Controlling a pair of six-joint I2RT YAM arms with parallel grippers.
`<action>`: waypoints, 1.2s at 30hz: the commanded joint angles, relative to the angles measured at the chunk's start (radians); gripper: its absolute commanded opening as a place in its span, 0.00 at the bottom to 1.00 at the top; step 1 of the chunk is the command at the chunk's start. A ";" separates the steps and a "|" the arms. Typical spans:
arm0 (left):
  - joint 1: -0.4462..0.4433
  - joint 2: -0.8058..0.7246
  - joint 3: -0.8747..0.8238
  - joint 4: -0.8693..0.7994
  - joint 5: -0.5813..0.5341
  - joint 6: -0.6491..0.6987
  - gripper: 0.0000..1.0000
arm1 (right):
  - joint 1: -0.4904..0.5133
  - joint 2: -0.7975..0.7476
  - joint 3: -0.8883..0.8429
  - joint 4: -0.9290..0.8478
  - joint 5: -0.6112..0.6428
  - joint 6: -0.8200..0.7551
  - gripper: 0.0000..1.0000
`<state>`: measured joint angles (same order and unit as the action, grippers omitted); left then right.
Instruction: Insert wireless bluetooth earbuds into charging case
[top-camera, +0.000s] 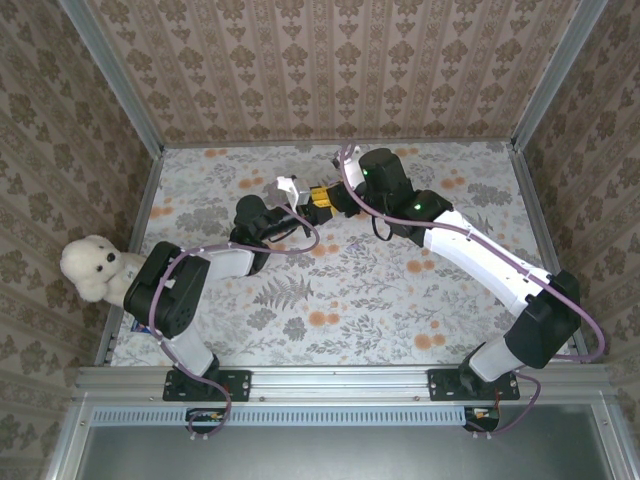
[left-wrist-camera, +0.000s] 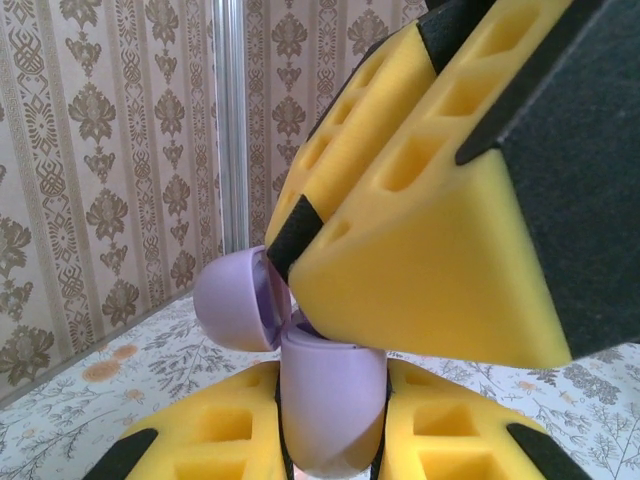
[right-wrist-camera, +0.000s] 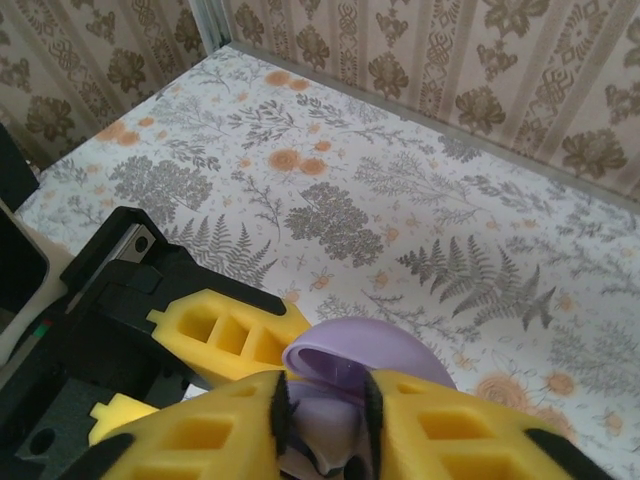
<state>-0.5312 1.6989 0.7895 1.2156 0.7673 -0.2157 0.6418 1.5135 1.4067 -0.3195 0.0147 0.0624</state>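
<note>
Firmly clamped in the left gripper (left-wrist-camera: 332, 388) — lilac charging case (left-wrist-camera: 330, 410), upright, lid (left-wrist-camera: 232, 305) hinged open, above mid-back of the floral table (top-camera: 330, 290). Right gripper (right-wrist-camera: 325, 405) slanted at its mouth, fingers close together — holding anything or not, cannot tell.

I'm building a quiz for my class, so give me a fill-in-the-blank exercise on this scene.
The charging case is ___ in colour. Its lid stands ___. The left gripper holds it between ___ fingers. The teddy bear is ___.
Missing words: purple, open, yellow, white.
</note>
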 joint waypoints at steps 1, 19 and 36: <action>-0.008 -0.048 0.039 0.076 0.018 0.000 0.00 | 0.002 0.011 0.038 -0.092 -0.017 0.037 0.42; -0.007 -0.050 0.015 0.079 0.015 0.018 0.00 | -0.184 -0.069 0.190 -0.141 -0.265 0.423 0.70; 0.023 -0.134 -0.082 0.080 -0.158 0.133 0.00 | -0.297 0.122 -0.073 -0.299 -0.150 0.735 0.64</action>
<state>-0.5175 1.6047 0.7235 1.2579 0.6529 -0.1230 0.3382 1.6028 1.3552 -0.5877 -0.1589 0.7120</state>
